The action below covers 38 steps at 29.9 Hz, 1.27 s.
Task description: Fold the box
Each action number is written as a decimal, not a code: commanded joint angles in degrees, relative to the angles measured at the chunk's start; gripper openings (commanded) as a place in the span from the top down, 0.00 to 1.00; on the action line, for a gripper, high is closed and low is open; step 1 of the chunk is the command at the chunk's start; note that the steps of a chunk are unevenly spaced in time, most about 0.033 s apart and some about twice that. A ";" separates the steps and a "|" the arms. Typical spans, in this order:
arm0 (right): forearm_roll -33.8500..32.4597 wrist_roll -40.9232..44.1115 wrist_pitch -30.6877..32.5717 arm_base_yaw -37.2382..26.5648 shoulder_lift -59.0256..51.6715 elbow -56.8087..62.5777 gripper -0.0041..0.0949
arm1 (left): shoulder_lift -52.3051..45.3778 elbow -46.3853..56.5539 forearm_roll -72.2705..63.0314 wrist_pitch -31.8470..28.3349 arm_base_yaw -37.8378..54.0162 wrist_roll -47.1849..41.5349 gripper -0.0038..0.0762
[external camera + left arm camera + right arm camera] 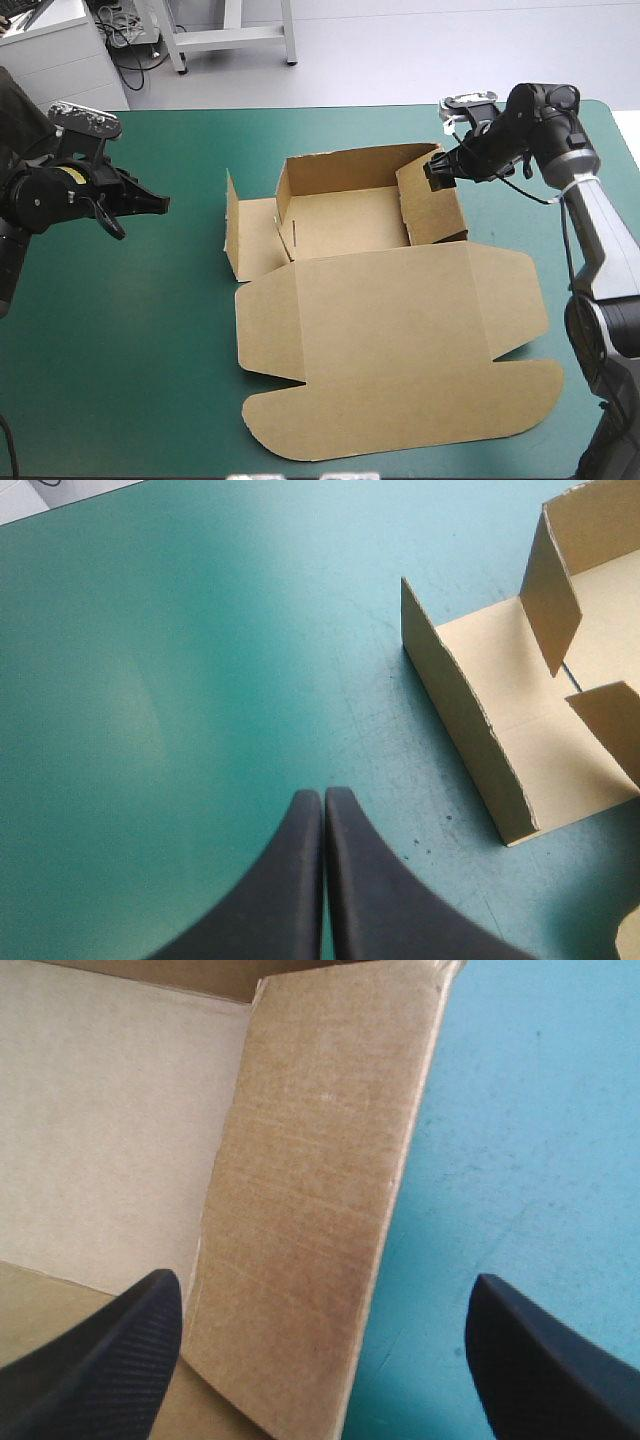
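High view: box [390,320] sits mid the tabletop [120,380], back and right walls up, lid [400,400] flat on its near side. My right pincer [436,172] is spread wide astride the box's right wall [310,1210], gripping nothing. My left pincer [323,796] is closed tip to tip, empty, off the box's left flap [465,735]. Step looks like side-wall tucking. Next I'd need to pinch that right wall and fold it inward.

Box [310,1220] mostly cropped in R wrist view, part-cropped in L

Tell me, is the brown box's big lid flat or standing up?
Flat: the rounded lid of the brown cardboard box lies spread on the teal-green cover.
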 commanded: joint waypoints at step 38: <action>-0.74 -2.62 -3.19 -0.07 7.06 -0.29 0.23 | -1.71 -1.33 10.09 8.52 0.11 -7.34 0.99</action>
